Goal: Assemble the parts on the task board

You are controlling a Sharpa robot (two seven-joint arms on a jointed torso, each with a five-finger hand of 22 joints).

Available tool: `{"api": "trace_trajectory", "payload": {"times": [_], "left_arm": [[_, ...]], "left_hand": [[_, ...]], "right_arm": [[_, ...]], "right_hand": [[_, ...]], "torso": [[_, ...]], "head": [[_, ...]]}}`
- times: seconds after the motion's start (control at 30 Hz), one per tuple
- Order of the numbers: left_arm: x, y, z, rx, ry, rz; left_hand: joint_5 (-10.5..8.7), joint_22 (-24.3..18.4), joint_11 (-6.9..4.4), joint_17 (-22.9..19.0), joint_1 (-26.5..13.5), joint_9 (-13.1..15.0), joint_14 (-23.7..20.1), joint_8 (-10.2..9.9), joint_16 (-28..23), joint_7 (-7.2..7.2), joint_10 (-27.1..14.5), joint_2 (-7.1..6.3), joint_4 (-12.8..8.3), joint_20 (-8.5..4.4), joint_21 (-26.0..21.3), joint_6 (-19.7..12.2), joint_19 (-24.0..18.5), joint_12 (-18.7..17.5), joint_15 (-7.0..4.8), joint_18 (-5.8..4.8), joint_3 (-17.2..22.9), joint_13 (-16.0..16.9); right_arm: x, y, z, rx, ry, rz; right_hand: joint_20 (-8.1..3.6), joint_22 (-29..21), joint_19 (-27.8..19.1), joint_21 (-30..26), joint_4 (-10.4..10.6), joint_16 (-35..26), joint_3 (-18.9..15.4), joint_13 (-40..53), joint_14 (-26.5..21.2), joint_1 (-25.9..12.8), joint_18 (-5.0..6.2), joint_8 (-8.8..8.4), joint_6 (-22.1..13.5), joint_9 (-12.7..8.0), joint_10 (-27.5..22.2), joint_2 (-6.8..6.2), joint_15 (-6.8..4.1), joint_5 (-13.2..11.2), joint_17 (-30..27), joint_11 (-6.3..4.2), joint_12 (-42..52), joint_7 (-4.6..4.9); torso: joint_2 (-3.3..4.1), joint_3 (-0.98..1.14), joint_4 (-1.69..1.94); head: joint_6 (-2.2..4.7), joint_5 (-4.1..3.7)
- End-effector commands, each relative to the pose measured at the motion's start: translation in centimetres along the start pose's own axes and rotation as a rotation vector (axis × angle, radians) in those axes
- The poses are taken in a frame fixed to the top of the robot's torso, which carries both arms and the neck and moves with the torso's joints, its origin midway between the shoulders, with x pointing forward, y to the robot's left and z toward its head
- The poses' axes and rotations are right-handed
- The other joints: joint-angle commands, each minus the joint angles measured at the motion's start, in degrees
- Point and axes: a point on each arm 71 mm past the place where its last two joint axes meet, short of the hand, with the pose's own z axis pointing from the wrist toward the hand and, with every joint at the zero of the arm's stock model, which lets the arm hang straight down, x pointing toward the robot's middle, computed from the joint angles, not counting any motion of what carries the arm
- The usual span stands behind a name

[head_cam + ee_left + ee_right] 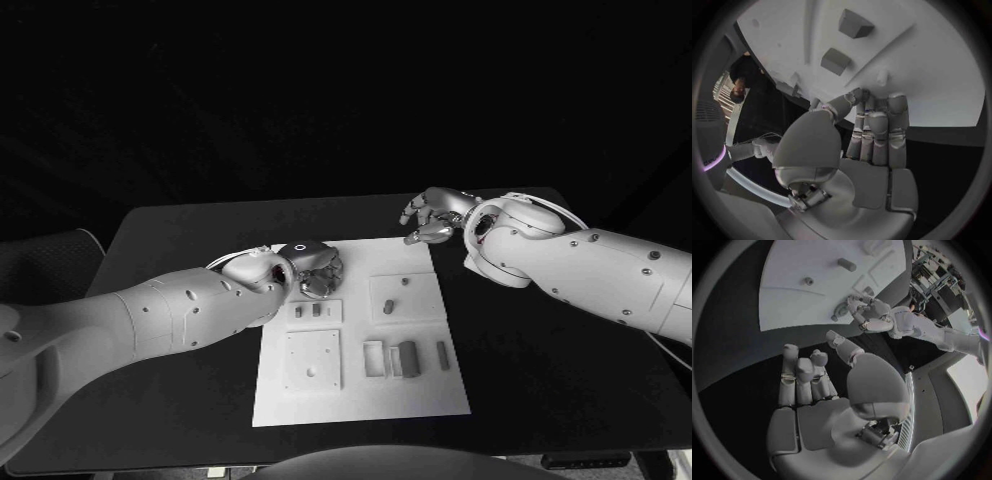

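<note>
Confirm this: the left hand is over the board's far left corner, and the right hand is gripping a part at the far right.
Not quite. The right hand grips nothing: the right wrist view shows its fingers apart over bare table beside the board. The left hand is over the far left corner.

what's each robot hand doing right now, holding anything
Left robot hand: over the far left part of the white rectangular task board; whether it holds anything cannot be told.
Right robot hand: open, empty, past the board's far edge.

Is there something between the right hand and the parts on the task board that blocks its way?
Nothing visible does. The right hand hovers with fingers apart beyond the far right corner of the task board; only bare black table lies between. The left hand is over the board's far left corner, off that path.
</note>
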Motion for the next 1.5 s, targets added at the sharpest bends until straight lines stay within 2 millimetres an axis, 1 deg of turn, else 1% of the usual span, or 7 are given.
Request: {"api": "trace_trajectory", "payload": {"times": [0.03, 0.27, 0.5, 0.8, 1.0, 1.3, 1.5], "left_arm": [[0.3, 0.0, -0.2, -0.003, -0.007, 0.009], [0.2, 0.0, -0.8, 0.007, -0.021, -0.009], [0.0, 0.0, -1.9, 0.016, -0.031, -0.031], [-2.3, 0.2, -2.9, 0.02, -0.075, -0.035], [-3.2, 0.7, -3.4, 0.005, -0.091, -0.037], [-3.1, 1.5, -3.7, -0.017, -0.056, -0.032], [-2.8, 2.1, -3.8, -0.031, -0.04, -0.027]], "left_hand": [[0.21, 0.94, 0.63, -0.08, 0.39, 0.09, 0.07, 0.23, -0.31, 0.01, 1.99, 0.81, 0.06, -0.38, -0.06, 0.42, 0.25, 0.36, -0.46, 6.27, 0.47, 0.54], [0.14, 0.89, 0.55, -0.15, 0.37, 0.15, 0.21, 0.26, -0.37, -0.04, 2.18, 0.82, 0.08, -0.46, -0.13, 0.54, 0.33, 0.3, -0.54, 6.2, 0.63, 0.6], [0.08, 0.87, 0.51, -0.19, 0.37, 0.18, 0.3, 0.26, -0.42, -0.07, 2.27, 0.82, 0.07, -0.52, -0.17, 0.58, 0.4, 0.25, -0.58, 6.16, 0.72, 0.64], [-0.01, 0.85, 0.46, -0.25, 0.38, 0.23, 0.44, 0.27, -0.48, -0.1, 2.42, 0.72, 0.03, -0.61, -0.2, 0.65, 0.52, 0.18, -0.63, 6.11, 0.81, 0.69], [-0.04, 0.85, 0.44, -0.27, 0.4, 0.26, 0.5, 0.27, -0.5, -0.12, 2.49, 0.66, 0.02, -0.65, -0.22, 0.68, 0.56, 0.15, -0.66, 6.08, 0.85, 0.72], [-0.1, 0.85, 0.4, -0.31, 0.31, 0.31, 0.59, 0.28, -0.54, -0.14, 2.66, 0.63, 0.1, -0.7, -0.24, 0.75, 0.64, 0.12, -0.69, 6.0, 0.88, 0.78], [-0.14, 0.85, 0.4, -0.34, 0.24, 0.31, 0.59, 0.25, -0.57, -0.12, 2.66, 0.67, 0.14, -0.72, -0.28, 0.72, 0.62, 0.04, -0.69, 5.96, 0.89, 0.79]], "right_arm": [[0.1, 0.1, 0.0, -0.008, 0.008, -0.005], [0.0, 0.0, -0.1, -0.006, 0.007, -0.005], [0.0, -0.1, -0.1, -0.004, 0.007, -0.005], [0.0, -0.1, -0.1, -0.004, 0.008, -0.006], [0.0, -0.1, -0.1, -0.003, 0.008, -0.006], [0.0, -0.2, -0.1, -0.002, 0.009, -0.006], [0.0, -0.2, -0.1, -0.004, 0.009, -0.006]], "right_hand": [[-0.15, 0.96, -0.06, -0.26, 0.05, 0.12, -0.13, -0.05, -0.02, -0.34, 0.88, -0.34, 1.99, -0.08, -2.63, 0.04, 0.07, 0.07, -0.07, 1.81, 0.2, 1.5], [-0.15, 0.96, -0.05, -0.26, 0.04, 0.12, -0.12, -0.06, -0.02, -0.34, 0.88, -0.34, 1.99, -0.09, -2.64, 0.03, 0.06, 0.07, -0.07, 1.81, 0.21, 1.5], [-0.16, 0.96, -0.05, -0.26, 0.03, 0.12, -0.11, -0.07, -0.02, -0.33, 0.88, -0.34, 1.99, -0.09, -2.64, 0.02, 0.06, 0.07, -0.07, 1.81, 0.23, 1.5], [-0.17, 0.96, -0.05, -0.27, 0.02, 0.12, -0.1, -0.08, -0.02, -0.32, 0.88, -0.34, 1.98, -0.1, -2.65, 0.01, 0.06, 0.07, -0.08, 1.81, 0.24, 1.5], [-0.17, 0.96, -0.05, -0.27, 0.02, 0.12, -0.1, -0.08, -0.02, -0.32, 0.88, -0.34, 1.98, -0.1, -2.65, 0.0, 0.06, 0.07, -0.08, 1.81, 0.25, 1.5], [-0.17, 0.96, -0.05, -0.27, 0.02, 0.12, -0.1, -0.09, -0.02, -0.32, 0.88, -0.33, 1.98, -0.1, -2.66, 0.0, 0.07, 0.07, -0.08, 1.81, 0.25, 1.5], [-0.17, 0.96, -0.05, -0.27, 0.02, 0.12, -0.09, -0.1, -0.02, -0.32, 0.88, -0.34, 1.97, -0.11, -2.66, 0.0, 0.07, 0.07, -0.09, 1.81, 0.26, 1.5]], "torso": [[0.0, 0.01, 0.01], [-0.04, 0.01, 0.01], [-0.07, -0.02, 0.08], [-0.08, -0.05, 0.1], [-0.05, -0.04, 0.09], [0.01, -0.04, 0.02], [0.0, 0.0, 0.06]], "head": [[0.05, 0.07], [0.14, 0.15], [0.26, 0.19], [0.42, 0.38], [0.44, 0.61], [0.36, 0.81], [0.6, 0.87]]}}
